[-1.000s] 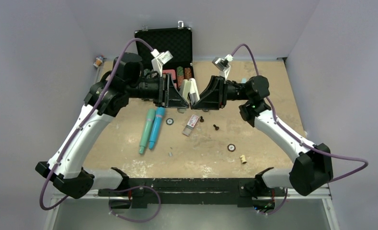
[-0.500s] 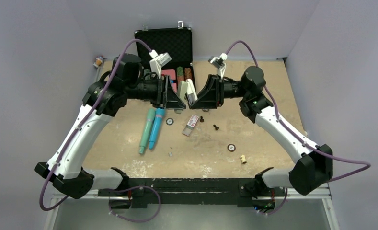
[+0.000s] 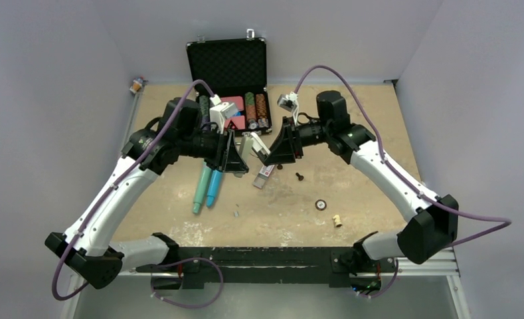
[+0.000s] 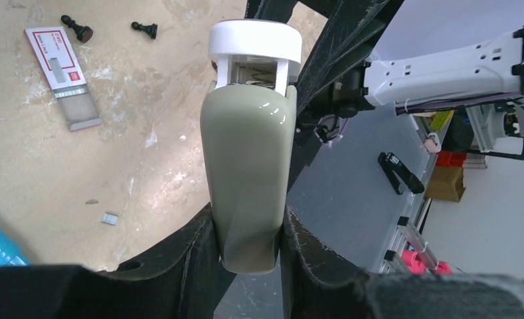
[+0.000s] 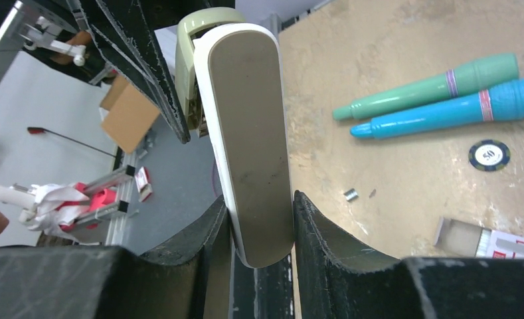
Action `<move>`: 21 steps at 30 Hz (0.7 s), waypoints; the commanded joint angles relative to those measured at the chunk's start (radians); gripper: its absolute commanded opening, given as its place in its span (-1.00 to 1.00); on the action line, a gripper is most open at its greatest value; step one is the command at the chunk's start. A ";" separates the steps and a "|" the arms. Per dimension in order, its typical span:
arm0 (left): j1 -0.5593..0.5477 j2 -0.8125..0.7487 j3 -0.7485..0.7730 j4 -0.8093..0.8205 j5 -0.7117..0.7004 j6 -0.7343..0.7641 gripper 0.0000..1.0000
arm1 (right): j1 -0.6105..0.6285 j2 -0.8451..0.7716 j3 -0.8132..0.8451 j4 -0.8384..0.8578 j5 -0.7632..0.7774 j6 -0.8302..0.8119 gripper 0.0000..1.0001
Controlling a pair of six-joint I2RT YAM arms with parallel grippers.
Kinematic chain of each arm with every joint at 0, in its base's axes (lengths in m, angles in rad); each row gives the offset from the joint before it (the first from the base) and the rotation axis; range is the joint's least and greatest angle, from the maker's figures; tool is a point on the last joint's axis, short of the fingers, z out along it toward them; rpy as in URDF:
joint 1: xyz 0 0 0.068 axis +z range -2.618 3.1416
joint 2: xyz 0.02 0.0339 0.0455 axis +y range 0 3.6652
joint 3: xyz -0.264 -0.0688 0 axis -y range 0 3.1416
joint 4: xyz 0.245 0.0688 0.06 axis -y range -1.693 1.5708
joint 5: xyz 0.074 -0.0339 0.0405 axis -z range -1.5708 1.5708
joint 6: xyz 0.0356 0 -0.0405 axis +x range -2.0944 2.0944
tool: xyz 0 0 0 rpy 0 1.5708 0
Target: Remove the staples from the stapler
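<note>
Olive-and-white stapler (image 3: 250, 144) aloft over the middle of the table (image 3: 368, 199), left gripper (image 4: 249, 229) clamped on its olive top, right gripper (image 5: 260, 222) clamped on its pale base, markers (image 3: 207, 181) lying left.

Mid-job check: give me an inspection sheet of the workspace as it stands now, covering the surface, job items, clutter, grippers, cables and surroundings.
Surface: tan tabletop, scuffed with pale patches.
Job's things: stapler held in the air between the arms; no loose staple strip seen.
Clutter: green marker and blue marker side by side; red-and-white packet; two black pawns; poker chip; small metal piece; open chip case at the back.
Grippers: left gripper clamped on the stapler's olive top; right gripper clamped on its pale base.
Cables: left purple cable and right purple cable arch above the arms, no snag seen.
Surroundings: plain grey walls; small object in the far-left corner, too small to identify.
</note>
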 commanded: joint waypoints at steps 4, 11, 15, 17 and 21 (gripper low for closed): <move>-0.009 -0.051 -0.123 -0.064 -0.004 0.119 -1.00 | -0.027 -0.001 -0.053 -0.063 0.301 -0.072 -1.00; -0.010 -0.046 -0.201 -0.051 -0.019 0.174 -1.00 | -0.026 0.024 -0.070 -0.056 0.435 -0.116 -1.00; -0.013 -0.031 -0.230 -0.042 -0.015 0.210 -1.00 | -0.027 0.014 -0.085 -0.031 0.443 -0.137 -1.00; -0.015 -0.022 -0.221 -0.056 -0.019 0.236 -1.00 | -0.026 -0.013 -0.099 -0.036 0.476 -0.153 -1.00; -0.017 -0.018 -0.213 -0.083 -0.052 0.290 -1.00 | -0.027 -0.078 -0.105 -0.070 0.585 -0.181 -1.00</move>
